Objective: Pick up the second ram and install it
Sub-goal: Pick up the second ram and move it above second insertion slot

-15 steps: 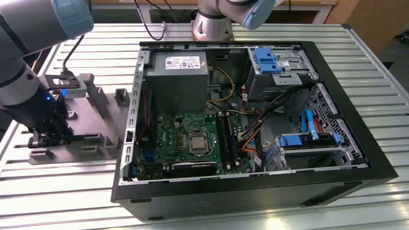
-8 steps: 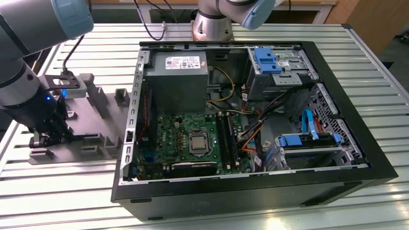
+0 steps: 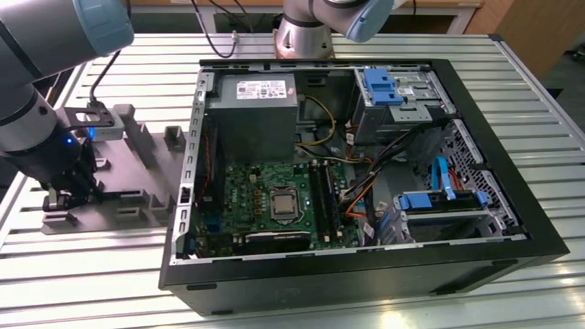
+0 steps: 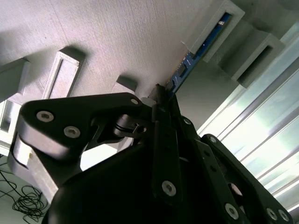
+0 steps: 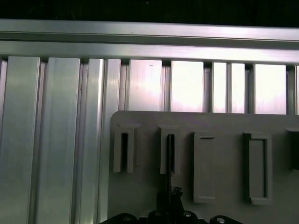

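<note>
The second ram (image 4: 201, 51) is seen in the second wrist view as a thin, flat, long stick, its edge blue-green with small notches and dark parts along it; it is stood on edge in a narrow slot of a grey holder (image 4: 117, 42), with one end reaching into a raised grey pocket; in the first wrist view it is shown only as a dark thin line (image 5: 170, 154) inside one of the holder's slotted posts; the hand (image 4: 161, 95) is drawn narrow and closed on the near end of the stick, which is still seated in its slot; the black linkages of the hand are spread out behind the grip; in the exterior view the hand (image 3: 68, 199) is lowered onto the holder (image 3: 137, 171), which is laid on the ribbed metal tabletop (image 3: 92, 274) at the exterior view's left; just beside the holder, towards the exterior view's right, an open computer case (image 3: 366, 274) is placed, and a green motherboard (image 3: 256, 199) with long black slots (image 3: 322, 199) is exposed inside it
</note>
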Controlling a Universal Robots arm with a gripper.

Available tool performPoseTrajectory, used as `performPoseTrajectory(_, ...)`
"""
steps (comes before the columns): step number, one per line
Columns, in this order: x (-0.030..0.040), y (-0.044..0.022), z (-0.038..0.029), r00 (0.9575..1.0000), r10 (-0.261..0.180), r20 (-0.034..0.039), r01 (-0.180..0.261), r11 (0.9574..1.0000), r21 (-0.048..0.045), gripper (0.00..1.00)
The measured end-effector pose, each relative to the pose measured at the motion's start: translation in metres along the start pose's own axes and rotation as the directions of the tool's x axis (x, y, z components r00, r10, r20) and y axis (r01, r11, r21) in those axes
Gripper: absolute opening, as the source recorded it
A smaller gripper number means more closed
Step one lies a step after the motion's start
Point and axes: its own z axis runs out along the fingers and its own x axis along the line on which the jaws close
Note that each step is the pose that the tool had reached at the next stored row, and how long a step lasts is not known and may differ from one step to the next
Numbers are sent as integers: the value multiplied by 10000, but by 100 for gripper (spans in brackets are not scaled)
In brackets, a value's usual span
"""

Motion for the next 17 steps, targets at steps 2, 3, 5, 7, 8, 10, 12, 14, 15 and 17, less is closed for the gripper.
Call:
performPoseTrajectory(2,0,0,0,10000,0,0,0,10000,0,15)
performPoseTrajectory(3,0,0,0,10000,0,0,0,10000,0,15)
performPoseTrajectory(5,0,0,-1,10000,1,2,-1,10000,3,15)
performPoseTrajectory(7,0,1,-21,10000,1,0,-1,10000,-1,15)
performPoseTrajectory(8,-1,1,-37,10000,1,0,-1,10000,0,15)
performPoseTrajectory(10,-2,1,-75,10000,2,0,-2,10000,1,15)
performPoseTrajectory(12,-4,2,-122,10000,2,0,-2,10000,0,15)
performPoseTrajectory(14,-6,2,-171,10000,2,0,-2,10000,1,15)
performPoseTrajectory(15,-6,3,-195,10000,2,1,-2,10000,1,15)
performPoseTrajectory(17,-8,3,-240,10000,2,0,-2,10000,1,15)
